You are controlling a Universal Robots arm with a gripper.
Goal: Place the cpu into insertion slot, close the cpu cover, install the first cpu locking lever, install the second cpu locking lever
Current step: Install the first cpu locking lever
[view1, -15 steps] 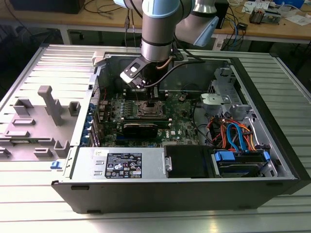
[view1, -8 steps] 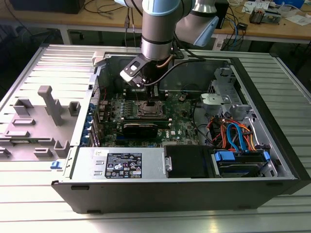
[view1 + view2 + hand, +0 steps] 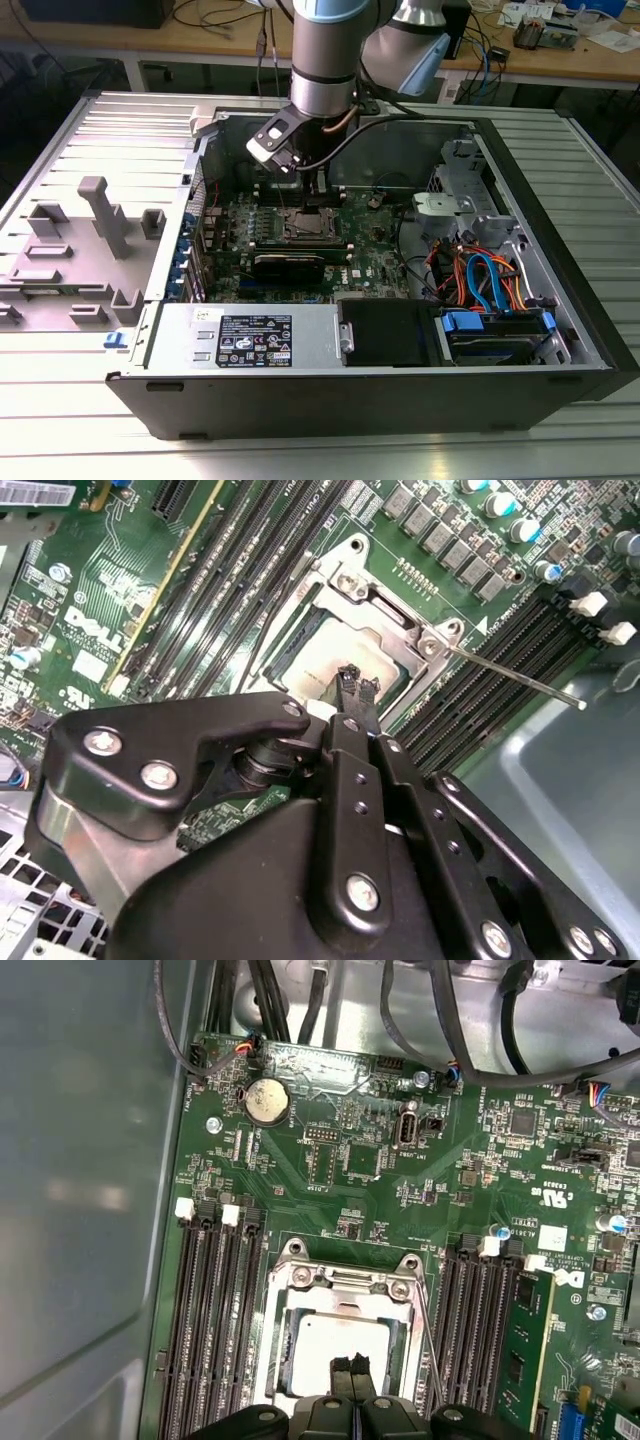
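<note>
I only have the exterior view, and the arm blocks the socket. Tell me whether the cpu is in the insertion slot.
Observer: Yes. In both wrist views the cpu sits in the insertion slot, with its silver top showing.
Operator: Report the cpu cover.
Observer: In the first wrist view the cpu cover appears to lie flat, framing the cpu through its window.
Operator: Now the levers.
Observer: In the second wrist view one thin lever sticks out from the socket's corner, across the memory slots.
</note>
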